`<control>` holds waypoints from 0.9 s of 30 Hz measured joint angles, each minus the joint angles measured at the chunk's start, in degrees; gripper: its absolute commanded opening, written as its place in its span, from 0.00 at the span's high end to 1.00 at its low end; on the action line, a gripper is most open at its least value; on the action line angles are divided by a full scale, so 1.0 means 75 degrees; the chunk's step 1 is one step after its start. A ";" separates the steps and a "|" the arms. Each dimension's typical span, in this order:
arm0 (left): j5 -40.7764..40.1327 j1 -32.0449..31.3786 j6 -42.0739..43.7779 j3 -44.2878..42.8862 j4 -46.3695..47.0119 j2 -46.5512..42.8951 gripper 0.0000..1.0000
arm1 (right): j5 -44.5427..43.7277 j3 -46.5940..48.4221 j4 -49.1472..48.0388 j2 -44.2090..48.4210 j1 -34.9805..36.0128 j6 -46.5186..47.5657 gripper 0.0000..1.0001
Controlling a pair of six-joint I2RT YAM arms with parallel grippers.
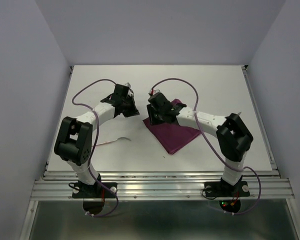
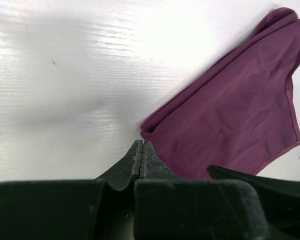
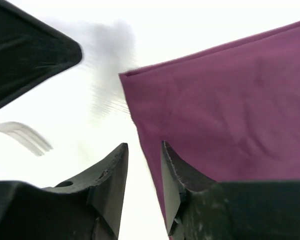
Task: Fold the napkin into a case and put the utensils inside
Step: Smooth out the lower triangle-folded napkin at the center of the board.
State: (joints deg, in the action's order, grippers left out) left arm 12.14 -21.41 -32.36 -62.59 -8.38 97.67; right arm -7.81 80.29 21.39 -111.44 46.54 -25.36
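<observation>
Noting present condition: the napkin (image 1: 176, 131) lies folded flat on the worktop (image 1: 215, 90), right of centre, with further folding judged outstanding. The left hand (image 2: 142, 146) is closed tight and empty, its tips just beside a cloth corner. The right hand (image 3: 144, 149) is part open and empty at the napkin's edge. Hazards: pinching a single layer would undo the fold, and a sweep could knock the nearby fork (image 3: 25, 136).

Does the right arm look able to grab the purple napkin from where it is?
Probably yes. The right gripper hangs open right at the napkin edge, with nothing between them. The left gripper sits shut just off to the side.
</observation>
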 measured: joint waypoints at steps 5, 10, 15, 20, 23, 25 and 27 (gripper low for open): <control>0.0032 -0.0251 0.0076 -0.0020 0.0000 -0.0192 1.00 | -0.0440 -0.0941 -0.0029 0.1679 0.0000 -0.0140 0.69; 0.0475 -0.0679 0.0073 -0.0017 0.0140 -0.0050 1.00 | -0.0466 -0.2232 0.0146 0.2454 0.0000 -0.0542 0.75; 0.0854 -0.0731 0.0085 -0.0009 0.0289 0.0554 1.00 | -0.0289 -0.3104 0.0411 0.2468 0.0003 -0.0822 0.77; 0.0868 -0.0729 0.0087 0.0000 0.0344 0.1084 1.00 | 0.0003 -0.3375 0.0618 0.2483 0.0003 -0.0807 0.85; 0.0935 -0.0723 0.0073 -0.0003 0.0481 0.1212 1.00 | 0.0291 -0.3418 0.0571 0.2483 0.0006 -0.0764 0.88; 0.0950 -0.0723 0.0073 -0.0006 0.0586 0.1239 1.00 | 0.0525 -0.3500 0.0507 0.2471 0.0006 -0.0758 0.89; 0.0970 -0.0723 0.0061 -0.0023 0.0635 0.1274 1.00 | 0.0764 -0.3538 0.0455 0.2433 0.0006 -0.0734 0.89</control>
State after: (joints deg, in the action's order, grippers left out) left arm 19.42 -26.83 -31.90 -62.76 -3.62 107.22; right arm -2.09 53.76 24.80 -93.19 46.59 -30.87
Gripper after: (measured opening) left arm 0.017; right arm 0.115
